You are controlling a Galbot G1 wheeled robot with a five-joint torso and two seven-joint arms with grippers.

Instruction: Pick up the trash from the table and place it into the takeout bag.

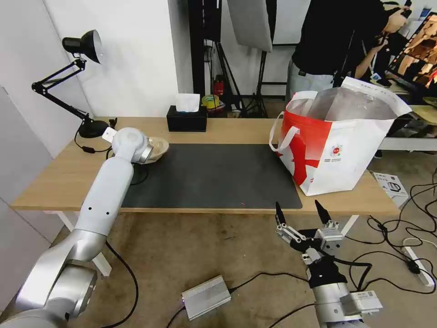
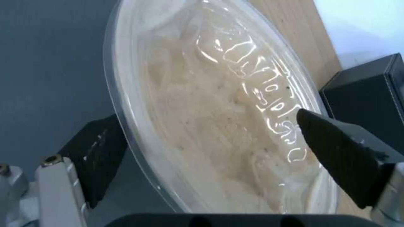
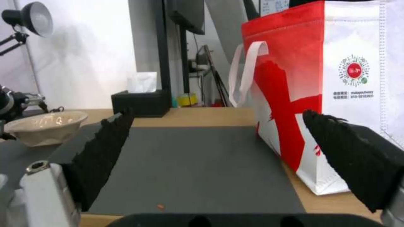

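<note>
A shallow beige pulp bowl (image 1: pixel 158 146) under a clear lid sits on the left end of the dark mat (image 1: pixel 214 175) on the table (image 1: pixel 59 177). My left gripper (image 2: pixel 206 115) is open at the bowl (image 2: pixel 219 119). One finger (image 2: pixel 99 151) is outside the rim and the other (image 2: pixel 336 148) is over the lid. The takeout bag (image 1: pixel 337 150) stands open at the table's right end. My right gripper (image 1: pixel 297 205) hangs open with nothing between its fingers, higher than the table top, in front of the table's front edge and of the bag (image 3: pixel 332 78).
A black tissue box (image 1: pixel 186 119) sits at the back of the table, close to the bowl. A black desk lamp (image 1: pixel 84 45) stands at the back left corner. Cables and a silver box (image 1: pixel 205 296) lie on the floor. A tiny red crumb (image 1: pixel 243 203) lies on the mat.
</note>
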